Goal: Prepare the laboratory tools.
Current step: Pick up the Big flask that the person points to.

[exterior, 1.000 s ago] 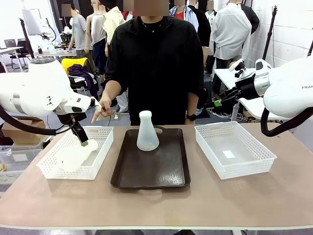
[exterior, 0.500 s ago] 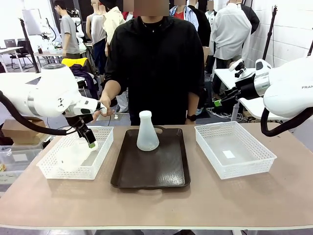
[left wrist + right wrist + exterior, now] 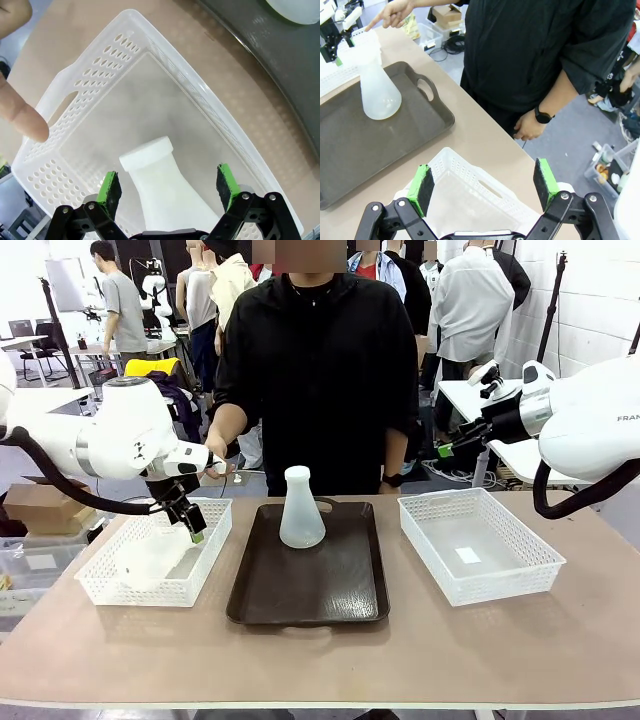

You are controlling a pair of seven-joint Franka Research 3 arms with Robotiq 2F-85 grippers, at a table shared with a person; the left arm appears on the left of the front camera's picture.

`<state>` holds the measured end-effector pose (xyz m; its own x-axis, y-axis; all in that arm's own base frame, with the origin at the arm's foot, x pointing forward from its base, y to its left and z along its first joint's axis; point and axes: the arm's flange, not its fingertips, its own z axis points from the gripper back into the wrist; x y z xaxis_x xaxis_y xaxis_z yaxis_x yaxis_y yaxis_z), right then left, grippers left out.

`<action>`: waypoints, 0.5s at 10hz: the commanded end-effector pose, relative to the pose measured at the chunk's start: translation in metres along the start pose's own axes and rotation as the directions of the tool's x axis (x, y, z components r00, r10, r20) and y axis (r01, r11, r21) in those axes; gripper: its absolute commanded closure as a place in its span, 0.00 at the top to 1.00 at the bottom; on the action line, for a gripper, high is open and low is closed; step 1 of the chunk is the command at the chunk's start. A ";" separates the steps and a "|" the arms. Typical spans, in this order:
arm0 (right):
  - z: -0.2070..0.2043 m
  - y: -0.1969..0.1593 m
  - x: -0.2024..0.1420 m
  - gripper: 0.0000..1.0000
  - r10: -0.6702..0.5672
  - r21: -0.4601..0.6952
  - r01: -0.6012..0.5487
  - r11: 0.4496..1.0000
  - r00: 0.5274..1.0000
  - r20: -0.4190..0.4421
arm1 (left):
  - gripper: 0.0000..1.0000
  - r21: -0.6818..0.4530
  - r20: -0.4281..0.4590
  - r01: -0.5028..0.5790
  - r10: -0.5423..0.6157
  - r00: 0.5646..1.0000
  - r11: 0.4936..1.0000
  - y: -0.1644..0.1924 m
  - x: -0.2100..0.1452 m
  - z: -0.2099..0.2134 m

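One translucent white flask [image 3: 301, 510] stands upright at the far end of the dark tray [image 3: 310, 590]; the right wrist view shows this flask [image 3: 379, 90] too. The second flask [image 3: 165, 190] lies on its side in the left lattice basket [image 3: 110, 585], its neck toward the far wall. My left gripper [image 3: 192, 527] hangs just over it. The left gripper [image 3: 167, 185] is open, a green pad on each side of the flask's shoulder and not pressing it. My right gripper [image 3: 482, 185] is open and holds nothing, high above the right basket [image 3: 470, 195].
The person stands at the far side. One hand [image 3: 212, 462] points a finger [image 3: 20, 117] at the left basket's far rim; the other hand [image 3: 530, 125] hangs by the table edge. The right basket [image 3: 480, 545] holds a small white label.
My left gripper has shifted a little right and toward the far end of the left basket, as the arm swung round. The lying flask, the upright flask and the right arm stayed put.
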<state>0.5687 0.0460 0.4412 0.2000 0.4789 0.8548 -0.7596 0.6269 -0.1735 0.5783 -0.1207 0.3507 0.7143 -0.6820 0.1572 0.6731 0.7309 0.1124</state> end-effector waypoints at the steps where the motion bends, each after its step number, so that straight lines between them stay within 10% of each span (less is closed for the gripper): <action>1: 0.000 -0.002 0.001 1.00 0.012 0.006 -0.012 1.000 1.000 -0.013 | 1.00 -0.010 -0.017 -0.038 0.038 0.999 0.999 0.007 0.006 -0.007; 5: 0.000 -0.002 0.001 1.00 0.012 0.006 -0.012 1.000 1.000 -0.013 | 1.00 -0.062 -0.052 -0.080 0.077 0.996 0.995 0.017 0.004 -0.025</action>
<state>0.5687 0.0460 0.4412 0.2000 0.4789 0.8548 -0.7596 0.6268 -0.1735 0.5906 -0.1116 0.3254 0.7506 -0.6499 0.1188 0.6462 0.7597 0.0732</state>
